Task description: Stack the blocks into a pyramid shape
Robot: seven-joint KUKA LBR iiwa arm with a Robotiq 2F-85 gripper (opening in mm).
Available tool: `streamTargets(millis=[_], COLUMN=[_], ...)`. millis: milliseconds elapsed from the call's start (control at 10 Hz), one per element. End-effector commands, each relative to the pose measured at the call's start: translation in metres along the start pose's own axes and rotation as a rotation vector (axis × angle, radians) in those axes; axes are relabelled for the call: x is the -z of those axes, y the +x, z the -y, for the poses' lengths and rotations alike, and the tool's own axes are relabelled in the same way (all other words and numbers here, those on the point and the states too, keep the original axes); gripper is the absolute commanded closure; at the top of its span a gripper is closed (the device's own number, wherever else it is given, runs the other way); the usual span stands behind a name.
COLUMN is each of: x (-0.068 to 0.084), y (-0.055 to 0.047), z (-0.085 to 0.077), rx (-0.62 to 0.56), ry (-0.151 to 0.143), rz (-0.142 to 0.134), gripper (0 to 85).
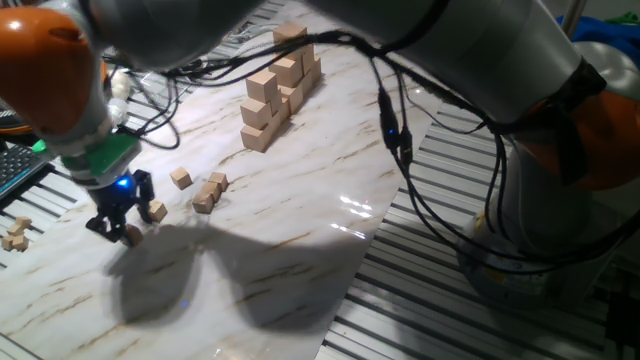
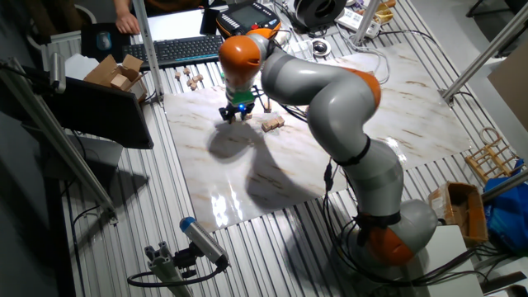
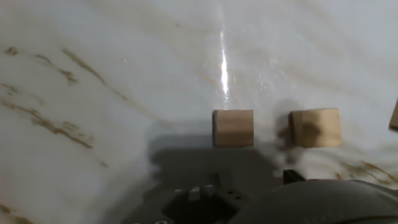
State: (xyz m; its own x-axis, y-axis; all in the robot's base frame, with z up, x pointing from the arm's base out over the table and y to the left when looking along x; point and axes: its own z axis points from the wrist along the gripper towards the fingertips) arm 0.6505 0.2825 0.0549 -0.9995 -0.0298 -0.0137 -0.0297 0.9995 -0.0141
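Here the gripper [image 1: 118,226] hangs low over the marble table [image 1: 300,200], fingers spread, with one block [image 1: 132,235] at their tips and another [image 1: 156,211] just beside. A loose cluster of blocks [image 1: 209,192] lies near, unstacked. The hand view shows two cubes [image 3: 233,128] side by side, apart. Larger cubes [image 1: 278,88] stand well away.

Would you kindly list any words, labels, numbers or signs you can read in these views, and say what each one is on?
None can be read in any view.
The small wooden cubes and the marble-patterned tabletop carry no print.
The keyboard keys are too small to read.
The cardboard box shows no legible label.
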Motion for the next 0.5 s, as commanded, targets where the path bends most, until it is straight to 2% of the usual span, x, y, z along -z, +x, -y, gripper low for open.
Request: streamTargets(millis=[0, 400], x=[-0.003, -0.02], y=[-0.004, -0.019], z=[0.0, -0.004], rx=[0.006, 0.003], ry=[0.005, 0.004], rz=[0.005, 0.031], gripper=[34.0, 34.0])
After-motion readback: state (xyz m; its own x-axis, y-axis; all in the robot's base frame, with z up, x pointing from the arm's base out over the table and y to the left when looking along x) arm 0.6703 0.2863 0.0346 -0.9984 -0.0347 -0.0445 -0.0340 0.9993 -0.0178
